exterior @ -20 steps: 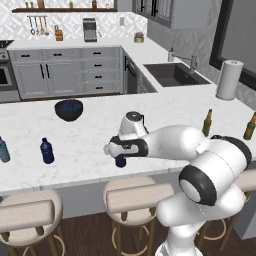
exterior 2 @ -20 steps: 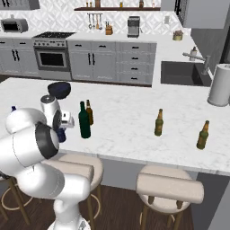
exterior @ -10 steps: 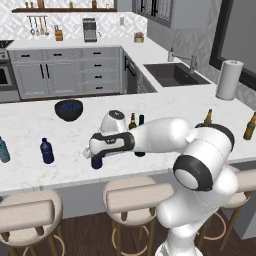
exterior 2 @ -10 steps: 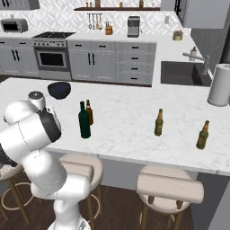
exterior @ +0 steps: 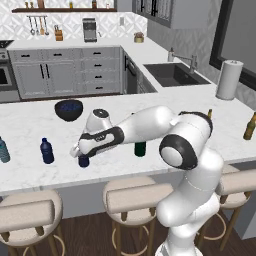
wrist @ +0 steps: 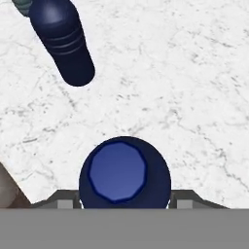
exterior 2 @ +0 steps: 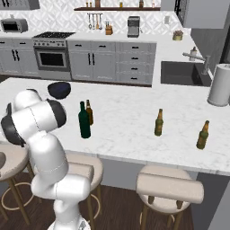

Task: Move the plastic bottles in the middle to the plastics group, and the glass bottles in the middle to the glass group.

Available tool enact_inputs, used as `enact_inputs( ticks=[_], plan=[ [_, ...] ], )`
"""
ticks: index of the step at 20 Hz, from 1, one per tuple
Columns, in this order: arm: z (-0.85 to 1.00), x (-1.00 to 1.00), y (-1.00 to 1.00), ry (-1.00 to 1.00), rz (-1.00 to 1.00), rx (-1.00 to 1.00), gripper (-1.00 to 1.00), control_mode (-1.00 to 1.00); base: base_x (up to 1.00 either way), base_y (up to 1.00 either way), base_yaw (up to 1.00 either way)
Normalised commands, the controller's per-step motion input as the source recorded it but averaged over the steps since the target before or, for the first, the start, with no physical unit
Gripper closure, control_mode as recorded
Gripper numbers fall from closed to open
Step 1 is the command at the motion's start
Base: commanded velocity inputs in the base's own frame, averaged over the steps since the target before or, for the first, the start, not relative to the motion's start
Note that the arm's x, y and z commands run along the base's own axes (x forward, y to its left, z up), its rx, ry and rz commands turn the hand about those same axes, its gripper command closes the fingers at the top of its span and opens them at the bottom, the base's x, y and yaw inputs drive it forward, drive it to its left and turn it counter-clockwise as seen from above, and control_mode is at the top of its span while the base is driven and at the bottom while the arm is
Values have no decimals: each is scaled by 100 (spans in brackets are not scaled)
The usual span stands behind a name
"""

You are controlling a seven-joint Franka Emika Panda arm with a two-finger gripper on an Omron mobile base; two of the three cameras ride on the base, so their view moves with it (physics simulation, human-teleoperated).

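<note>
Blue bottle (wrist: 124, 172) clamped between gripper (exterior: 83, 156) fingers, near counter (exterior: 30, 172) front edge, bare marble toward second blue bottle (exterior: 47, 151).

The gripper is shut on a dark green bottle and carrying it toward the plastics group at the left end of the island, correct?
Not green. The hand view shows the gripper shut on a short dark blue bottle, seen from above. The rest holds: it is nearing the other dark blue bottle of the plastics group at the left end.

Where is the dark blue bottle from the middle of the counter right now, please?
In the left base view the dark blue bottle sits in the gripper near the counter's front edge, just right of the other dark blue bottle and the teal bottle.
</note>
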Motion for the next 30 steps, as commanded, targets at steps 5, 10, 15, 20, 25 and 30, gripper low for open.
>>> enact_inputs(
  ticks=[5,10,15,20,25,30],
  plan=[
    [0,65,50,0,0,-3,100,-100,0,0,0],
    [0,68,35,2,0,-1,100,-100,0,0,0],
    [-1,35,32,3,0,0,100,-100,0,0,0],
    [-24,0,28,0,0,0,100,-100,0,0,0],
    [-33,7,23,0,0,0,100,-100,0,0,0],
    [-7,20,6,1,0,1,100,-100,0,0,0]
  ],
)
